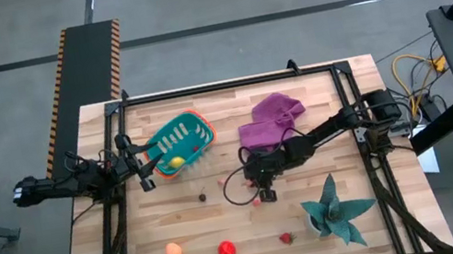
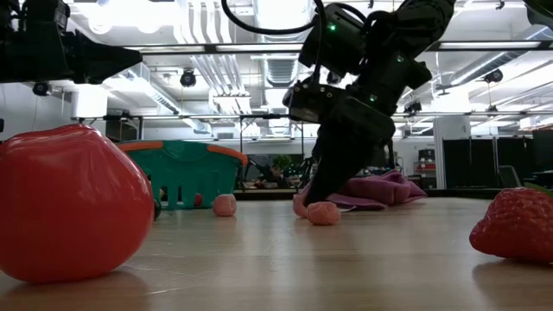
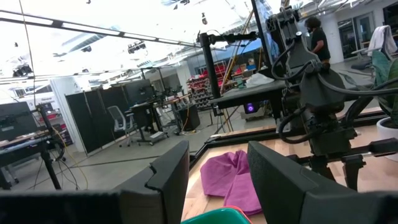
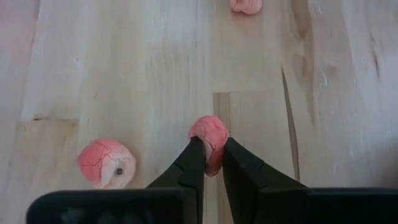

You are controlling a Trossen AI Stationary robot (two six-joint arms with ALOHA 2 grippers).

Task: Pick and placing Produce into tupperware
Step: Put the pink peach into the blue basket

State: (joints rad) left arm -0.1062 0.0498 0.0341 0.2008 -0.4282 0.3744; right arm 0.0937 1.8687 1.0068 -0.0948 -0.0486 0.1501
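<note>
The tupperware [image 1: 180,141] is a teal slotted basket with an orange rim, and a yellow fruit [image 1: 177,163] lies inside it. My left gripper [image 3: 217,177] is open and hovers at the basket's left end. My right gripper [image 4: 211,148] reaches down at mid-table, shut on a small pink bit [image 4: 210,127]. Two more pink bits [image 4: 106,163] [image 4: 245,5] lie loose beside it on the wood. An orange ball [image 1: 173,250], a red ball [image 1: 227,250] and a strawberry rest on the table toward its near edge, and a dark bit just in front of the basket. My right gripper pinches the pink bit [image 4: 211,138] between its two fingertips [image 4: 194,152], which come from above and slant down. Most of the bit sticks out past the fingertips. It looks to sit at table level [image 2: 300,206].
A purple cloth [image 1: 270,117] lies crumpled on the far side of my right gripper. A teal spiky plant [image 1: 335,211] stands at the near right. The black frame rail [image 1: 228,84] runs along the far edge. Bare wood shows between the basket and the balls.
</note>
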